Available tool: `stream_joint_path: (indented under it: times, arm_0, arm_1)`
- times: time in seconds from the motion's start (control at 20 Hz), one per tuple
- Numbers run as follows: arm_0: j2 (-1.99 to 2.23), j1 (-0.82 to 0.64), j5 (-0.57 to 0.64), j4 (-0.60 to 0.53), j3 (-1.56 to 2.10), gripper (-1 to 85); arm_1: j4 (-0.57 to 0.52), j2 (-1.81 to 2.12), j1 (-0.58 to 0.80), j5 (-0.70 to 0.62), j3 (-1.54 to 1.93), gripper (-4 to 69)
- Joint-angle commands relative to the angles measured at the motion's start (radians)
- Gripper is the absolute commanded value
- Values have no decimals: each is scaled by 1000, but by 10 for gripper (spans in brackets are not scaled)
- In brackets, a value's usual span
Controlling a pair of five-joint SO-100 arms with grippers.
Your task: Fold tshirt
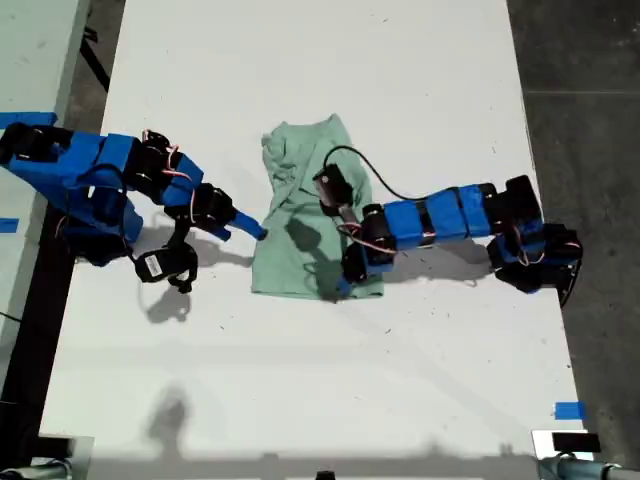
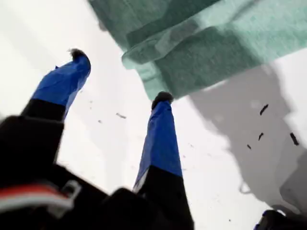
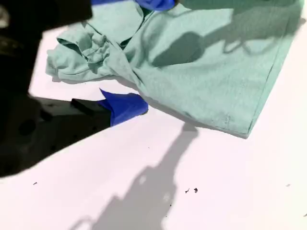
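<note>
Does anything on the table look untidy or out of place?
Yes. The tshirt is not flat: its end toward the exterior view's top is bunched into crumpled folds, as the second wrist view also shows. Nothing looks spilled or damaged.

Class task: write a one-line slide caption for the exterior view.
Two blue arms flank a partly folded mint tshirt on a white table.

a lab-like robot test space: bare white table (image 1: 300,60), blue tape marks (image 1: 569,410), grey concrete floor (image 1: 590,120)
</note>
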Motion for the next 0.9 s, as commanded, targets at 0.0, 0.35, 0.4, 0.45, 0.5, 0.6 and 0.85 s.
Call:
stream_joint_path:
  times: [0.0, 0.35, 0.4, 0.45, 0.5, 0.6, 0.85]
  arm_0:
    - [12, 32, -18, 5, -40, 307]
    - [-158, 38, -29, -35, -49, 305]
    - [-178, 38, -28, -54, -49, 305]
    - [-201, 38, -26, -66, -49, 303]
    - [-230, 38, -25, -77, -49, 302]
    - [-287, 38, -23, -101, -54, 300]
    - [-462, 51, -21, -179, -117, 268]
  arm_1:
    - [35, 221, 8, -31, -80, 279]
    - [37, 425, 74, -60, 77, 255]
    - [35, 425, 74, -60, 84, 253]
    - [32, 425, 74, -58, 91, 252]
    - [29, 425, 74, -57, 97, 249]
    - [29, 426, 71, -54, 103, 244]
    - [26, 443, 66, -54, 112, 235]
